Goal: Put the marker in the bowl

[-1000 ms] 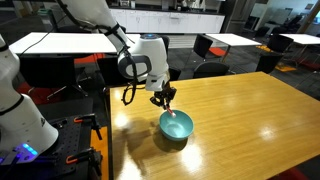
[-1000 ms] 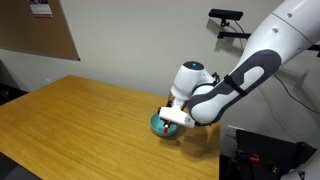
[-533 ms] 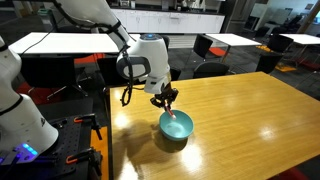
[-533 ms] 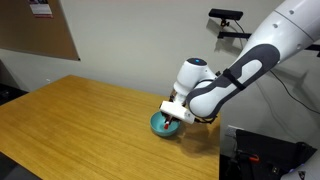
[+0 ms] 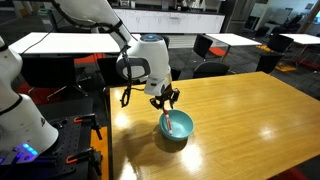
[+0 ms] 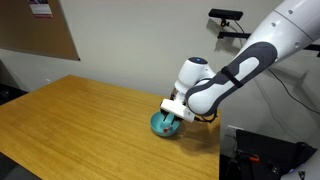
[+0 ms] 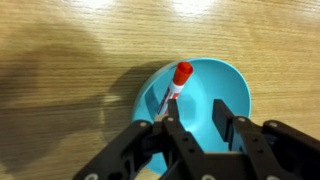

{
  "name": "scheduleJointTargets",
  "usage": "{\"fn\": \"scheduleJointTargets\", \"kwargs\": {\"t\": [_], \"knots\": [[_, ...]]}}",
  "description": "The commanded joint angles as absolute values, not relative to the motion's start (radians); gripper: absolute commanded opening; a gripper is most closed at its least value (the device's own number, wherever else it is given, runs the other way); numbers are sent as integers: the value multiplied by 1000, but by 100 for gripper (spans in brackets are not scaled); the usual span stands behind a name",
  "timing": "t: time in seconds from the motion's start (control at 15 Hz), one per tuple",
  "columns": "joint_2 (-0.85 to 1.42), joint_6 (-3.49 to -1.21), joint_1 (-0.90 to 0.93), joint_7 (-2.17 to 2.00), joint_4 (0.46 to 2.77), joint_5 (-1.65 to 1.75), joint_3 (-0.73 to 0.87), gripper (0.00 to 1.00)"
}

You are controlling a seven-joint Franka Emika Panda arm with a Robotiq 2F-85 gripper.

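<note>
The teal-blue bowl (image 7: 200,95) sits on the wooden table and shows in both exterior views (image 5: 176,127) (image 6: 163,124). The red marker (image 7: 180,78) lies inside the bowl, leaning against its left inner wall with the red end up at the rim. It shows as a thin red-and-white stick in an exterior view (image 5: 166,121). My gripper (image 7: 194,124) hangs just above the bowl with its jaws open. The left finger (image 7: 165,128) is close beside the marker's lower end. The gripper also shows in both exterior views (image 5: 165,99) (image 6: 172,112).
The wooden table (image 5: 250,120) stretches away from the bowl in all directions. Its edge (image 5: 108,130) lies close to the bowl on the robot's side. A robot stand with cables (image 5: 60,140) is beyond that edge. Office tables and chairs (image 5: 210,45) stand behind.
The jaws have opened and the marker now rests in the bowl. The gripper has risen slightly above the bowl.
</note>
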State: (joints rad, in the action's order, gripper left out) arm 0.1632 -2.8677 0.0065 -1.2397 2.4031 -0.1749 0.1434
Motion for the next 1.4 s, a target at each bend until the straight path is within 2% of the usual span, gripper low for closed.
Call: {"fn": "scheduleJointTargets", "kwargs": {"t": [0.0, 0.2, 0.27, 1.33], "knots": [[156, -2865, -10, -1203, 2398, -209, 121, 74], [150, -2869, -3, -1213, 2403, -194, 124, 96], [141, -2878, -2, -1197, 2411, -196, 116, 100], [-62, -2881, 21, -750, 2556, -212, -1, 100]]}}
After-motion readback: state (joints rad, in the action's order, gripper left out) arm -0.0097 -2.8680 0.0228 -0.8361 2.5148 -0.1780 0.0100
